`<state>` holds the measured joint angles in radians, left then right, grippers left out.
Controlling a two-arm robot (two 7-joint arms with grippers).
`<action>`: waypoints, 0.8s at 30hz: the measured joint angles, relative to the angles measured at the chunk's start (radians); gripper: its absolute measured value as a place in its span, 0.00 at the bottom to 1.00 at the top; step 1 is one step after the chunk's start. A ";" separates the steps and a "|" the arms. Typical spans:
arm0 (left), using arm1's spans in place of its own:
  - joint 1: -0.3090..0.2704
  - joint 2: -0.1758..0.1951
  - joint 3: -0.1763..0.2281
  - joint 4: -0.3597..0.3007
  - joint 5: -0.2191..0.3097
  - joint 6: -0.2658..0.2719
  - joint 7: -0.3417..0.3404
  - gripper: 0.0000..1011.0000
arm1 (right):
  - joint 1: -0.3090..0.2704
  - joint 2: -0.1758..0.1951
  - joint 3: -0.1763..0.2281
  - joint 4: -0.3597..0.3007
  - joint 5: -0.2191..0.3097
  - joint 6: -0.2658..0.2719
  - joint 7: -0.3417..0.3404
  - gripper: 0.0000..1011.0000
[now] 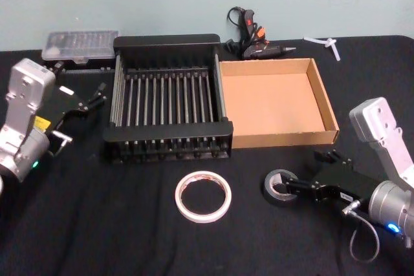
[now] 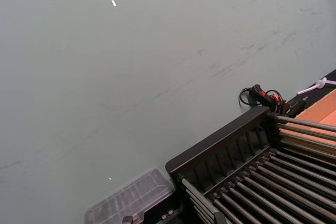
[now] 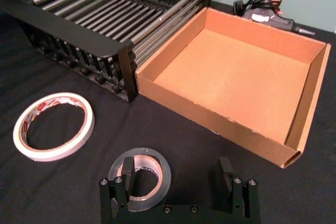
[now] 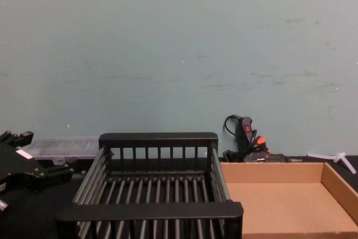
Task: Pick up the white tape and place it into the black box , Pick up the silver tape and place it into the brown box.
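Observation:
The white tape (image 1: pixel 202 176) lies flat on the black cloth in front of the black box (image 1: pixel 167 42); the right wrist view also has the white tape (image 3: pixel 88 124). The silver tape (image 1: pixel 275 189) lies to its right, in front of the brown box (image 1: pixel 272 101). My right gripper (image 1: pixel 312 172) is low at the silver tape (image 3: pixel 160 169) and open. One finger (image 3: pixel 123 182) sits at the roll's core and the other stands outside the ring. My left gripper (image 1: pixel 79 117) hangs open to the left of the black box. Both boxes hold nothing.
A clear plastic case (image 1: pixel 80 44) sits at the back left. Behind the brown box lies a black and orange glue gun (image 1: pixel 259 43), with a white plastic piece (image 1: pixel 330 44) at the back right. A blue-green wall (image 4: pixel 179 54) stands behind the table.

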<state>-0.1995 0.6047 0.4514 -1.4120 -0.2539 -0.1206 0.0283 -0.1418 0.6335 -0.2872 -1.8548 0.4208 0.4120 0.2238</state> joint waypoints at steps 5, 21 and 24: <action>0.000 0.000 0.000 0.000 0.000 0.000 0.000 0.99 | 0.005 -0.008 0.000 0.007 -0.012 0.026 0.005 0.99; 0.000 0.000 0.000 0.000 0.000 0.000 0.000 0.99 | 0.032 -0.043 0.000 0.043 -0.050 0.066 0.037 0.99; 0.000 0.000 0.000 0.000 0.000 0.000 0.000 0.99 | 0.035 -0.048 0.001 0.048 -0.055 0.069 0.041 0.99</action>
<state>-0.1995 0.6047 0.4514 -1.4120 -0.2539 -0.1205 0.0283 -0.1064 0.5851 -0.2861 -1.8063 0.3661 0.4806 0.2647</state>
